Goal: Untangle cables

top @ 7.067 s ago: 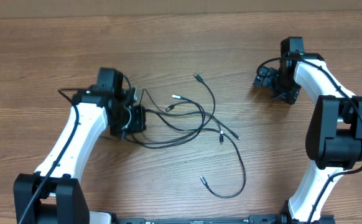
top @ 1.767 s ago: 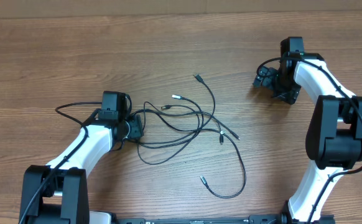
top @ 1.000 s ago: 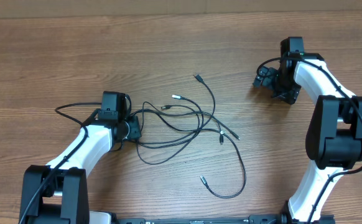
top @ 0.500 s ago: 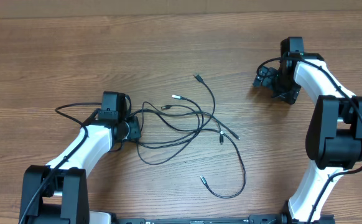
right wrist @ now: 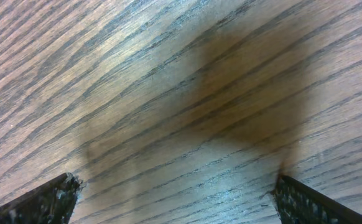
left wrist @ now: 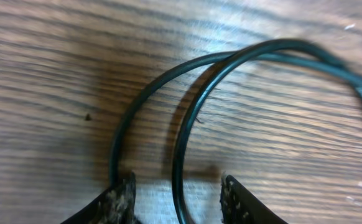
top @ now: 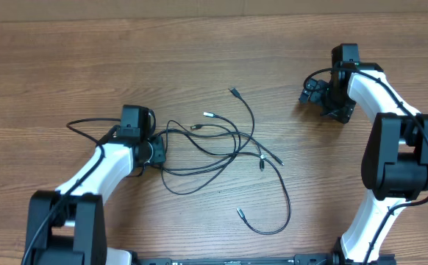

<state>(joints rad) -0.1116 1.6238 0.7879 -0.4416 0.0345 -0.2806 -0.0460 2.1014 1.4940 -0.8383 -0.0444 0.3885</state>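
Note:
Several thin black cables (top: 221,143) lie tangled on the wooden table at its centre, with plug ends at the top (top: 232,90) and bottom (top: 239,213). My left gripper (top: 158,152) sits low at the tangle's left edge. In the left wrist view its fingers (left wrist: 178,184) are apart, with one cable loop (left wrist: 193,112) running between them and a second loop beside the left finger. My right gripper (top: 311,93) is at the far right, away from the cables. Its fingers (right wrist: 178,186) are spread wide over bare wood and hold nothing.
A thicker black cord (top: 89,124) from the left arm loops over the table to the left of the gripper. The wooden table (top: 199,51) extends behind the tangle. Both arm bases stand at the front edge.
Since seven seconds ago my left gripper has dropped lower and nearer to the tangle's left loops. In the last second it has barely shifted. The right arm has not moved.

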